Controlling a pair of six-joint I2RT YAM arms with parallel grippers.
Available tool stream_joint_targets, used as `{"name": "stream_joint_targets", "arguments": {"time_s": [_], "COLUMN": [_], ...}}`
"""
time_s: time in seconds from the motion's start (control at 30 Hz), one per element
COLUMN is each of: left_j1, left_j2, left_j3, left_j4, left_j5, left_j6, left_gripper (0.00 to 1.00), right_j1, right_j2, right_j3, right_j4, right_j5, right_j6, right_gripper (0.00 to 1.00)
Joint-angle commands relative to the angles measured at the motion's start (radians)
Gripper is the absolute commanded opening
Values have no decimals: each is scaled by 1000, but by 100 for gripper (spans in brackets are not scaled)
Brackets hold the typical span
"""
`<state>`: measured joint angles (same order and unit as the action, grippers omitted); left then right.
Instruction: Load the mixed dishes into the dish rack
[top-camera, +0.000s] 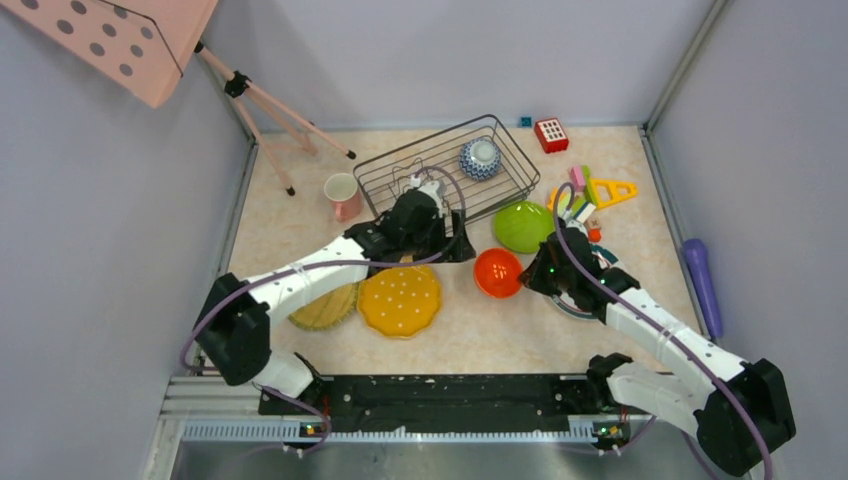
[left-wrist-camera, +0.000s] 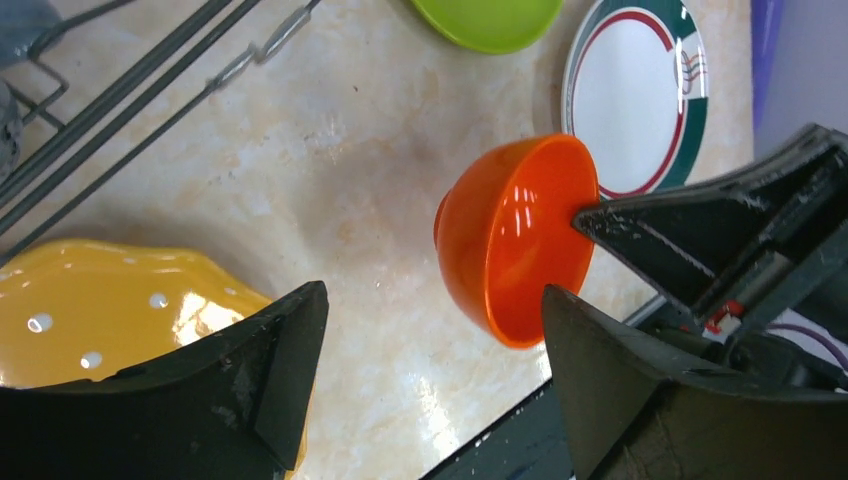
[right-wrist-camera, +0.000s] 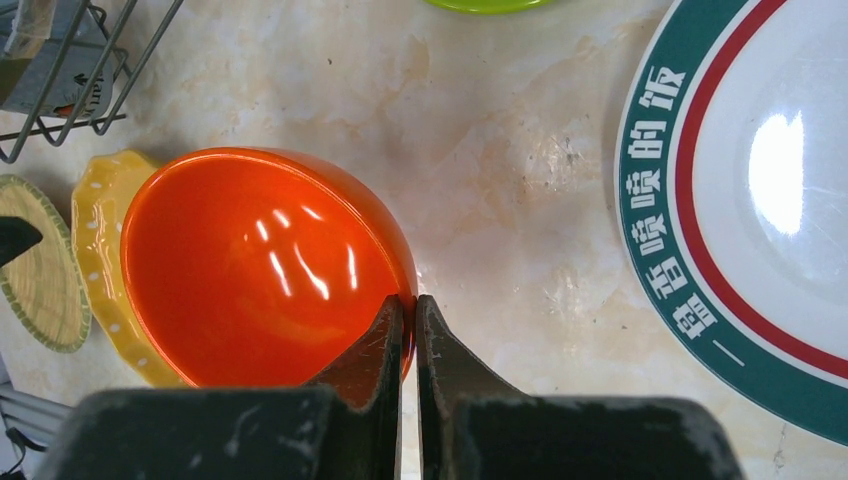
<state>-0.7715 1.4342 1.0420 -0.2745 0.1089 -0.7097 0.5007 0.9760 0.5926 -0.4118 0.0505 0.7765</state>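
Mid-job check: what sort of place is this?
Probably a lab test cell, not a kitchen: plain grey walls box in a marble-look tabletop, and coloured toy blocks lie beside the dark wire dish rack.

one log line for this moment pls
right hand: shut on orange-red bowl rim | left hand: open, empty | dish rack: patterned bowl inside
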Motion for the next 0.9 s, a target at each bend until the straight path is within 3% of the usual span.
{"name": "stream_joint_targets", "arguments": {"time_s": [0.0, 0.2, 0.37, 0.57, 0.7, 0.73, 0.8, 0.87], "left_j1": [-43, -109, -131, -144, -150, -150, -150, -149], "left_j2": [98, 228, 316, 364, 375, 380, 393, 400], "left_j3": [152, 313, 412, 443, 443, 442, 448, 453], "left_j4": [-60, -172, -272, -299, -301, -297, -291, -296], "left_j5": [-98, -220, -250, -259, -243, -223, -185, -174], "left_j6": [29, 73, 88, 92, 100, 104, 105, 98], "left_gripper": [82, 72, 54, 42, 30, 23, 0, 0], "right_j1": [-5, -5, -5, -4, -4, -4, -5, -5], "right_j2": [-8, -12, -20, -29, -31, -30, -33, -36], "right_j3": [72, 73, 67, 70, 72, 71, 70, 74], "right_j4": [34, 23, 20, 21, 25, 30, 40, 41], "right_j5": [-1, 36, 38, 39, 28, 21, 10, 1], "right_j6": [-8, -12, -14, -14, -11, -12, -16, -22], "right_gripper": [0, 0, 0, 0, 0, 0, 10, 21]}}
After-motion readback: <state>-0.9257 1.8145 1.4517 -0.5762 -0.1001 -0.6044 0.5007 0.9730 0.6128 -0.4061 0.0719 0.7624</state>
